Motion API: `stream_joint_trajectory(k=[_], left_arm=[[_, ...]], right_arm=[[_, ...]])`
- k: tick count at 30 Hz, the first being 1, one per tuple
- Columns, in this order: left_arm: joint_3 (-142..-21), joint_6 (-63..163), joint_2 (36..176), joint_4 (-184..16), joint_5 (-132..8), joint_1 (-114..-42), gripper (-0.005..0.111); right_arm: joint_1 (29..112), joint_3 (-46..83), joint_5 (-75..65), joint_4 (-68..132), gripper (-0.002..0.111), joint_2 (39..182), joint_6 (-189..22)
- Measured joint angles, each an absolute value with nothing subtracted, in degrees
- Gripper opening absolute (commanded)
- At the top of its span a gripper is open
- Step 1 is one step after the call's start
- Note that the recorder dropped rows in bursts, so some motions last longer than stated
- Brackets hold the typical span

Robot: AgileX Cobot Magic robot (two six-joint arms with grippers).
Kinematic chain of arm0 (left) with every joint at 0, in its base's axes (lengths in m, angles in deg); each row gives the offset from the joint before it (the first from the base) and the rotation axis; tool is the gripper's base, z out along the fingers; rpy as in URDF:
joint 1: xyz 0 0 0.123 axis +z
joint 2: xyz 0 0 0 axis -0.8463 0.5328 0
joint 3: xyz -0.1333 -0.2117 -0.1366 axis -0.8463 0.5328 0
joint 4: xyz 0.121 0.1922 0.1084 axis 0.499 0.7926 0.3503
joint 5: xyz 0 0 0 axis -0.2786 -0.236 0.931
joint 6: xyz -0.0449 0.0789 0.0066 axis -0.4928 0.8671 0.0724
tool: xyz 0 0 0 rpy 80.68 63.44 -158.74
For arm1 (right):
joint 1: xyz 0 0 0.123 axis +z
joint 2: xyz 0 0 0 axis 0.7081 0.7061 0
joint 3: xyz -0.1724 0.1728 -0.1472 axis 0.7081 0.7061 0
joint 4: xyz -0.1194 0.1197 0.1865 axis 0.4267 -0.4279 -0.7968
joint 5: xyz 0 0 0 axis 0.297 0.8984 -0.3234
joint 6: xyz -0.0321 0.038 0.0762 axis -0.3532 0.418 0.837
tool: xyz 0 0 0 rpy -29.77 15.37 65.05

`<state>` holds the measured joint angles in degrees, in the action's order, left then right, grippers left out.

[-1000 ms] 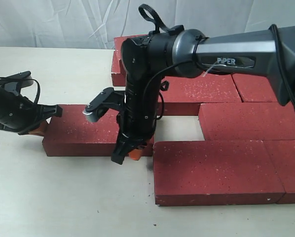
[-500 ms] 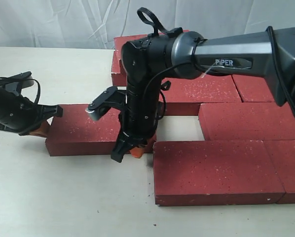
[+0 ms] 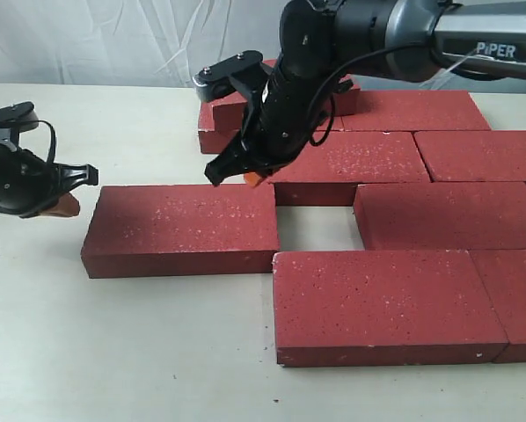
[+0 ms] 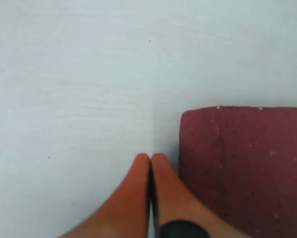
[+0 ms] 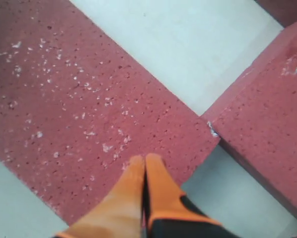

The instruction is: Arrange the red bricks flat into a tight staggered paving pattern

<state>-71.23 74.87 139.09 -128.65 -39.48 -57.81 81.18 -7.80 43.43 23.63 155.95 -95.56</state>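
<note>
Lying flat on the table [image 3: 122, 352], the loose brick [image 3: 179, 230] has its long axis running left to right in the exterior view, parallel with the other bricks [image 3: 347, 158] laid in staggered rows to its right. Its right end stands apart from the next brick [image 3: 443, 215] in its row, with a bare strip of table between, while its near right corner sits just beside the front brick [image 3: 386, 303]. The left gripper [image 3: 67, 205] hangs just beside the loose brick's left end, its orange fingers [image 4: 138, 173] pressed together on nothing. The right gripper [image 3: 251, 178] is over the far right corner, its fingers [image 5: 131, 173] likewise pressed together and empty; whether they touch the brick I cannot tell.
</note>
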Motion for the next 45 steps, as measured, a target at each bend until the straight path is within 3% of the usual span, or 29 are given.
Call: stream_joint_trajectory(k=[16, 26, 31, 35, 45], left_arm=[[-74.4, 76.4, 144.3, -131.9, -36.5, -58.7, 0.000], [-74.4, 79.8, 145.2, -134.5, -36.1, -62.3, 0.000], [-74.4, 80.2, 145.2, -135.3, -37.4, -65.6, 0.000], [-74.5, 80.2, 145.2, -135.4, -41.5, -68.8, 0.000], [-74.7, 80.3, 145.2, -138.3, -44.8, -73.3, 0.000]], right_arm=[[81.2, -6.4, 42.1, 37.3, -0.001, 155.7, -80.5], [76.1, 11.2, 38.4, 39.8, -0.001, 145.6, -79.3], [68.0, 25.5, 37.6, 42.1, -0.001, 131.9, -81.3], [66.1, 32.0, 33.9, 42.1, -0.001, 124.0, -82.7], [66.1, 34.0, 26.3, 38.1, -0.001, 120.6, -82.7]])
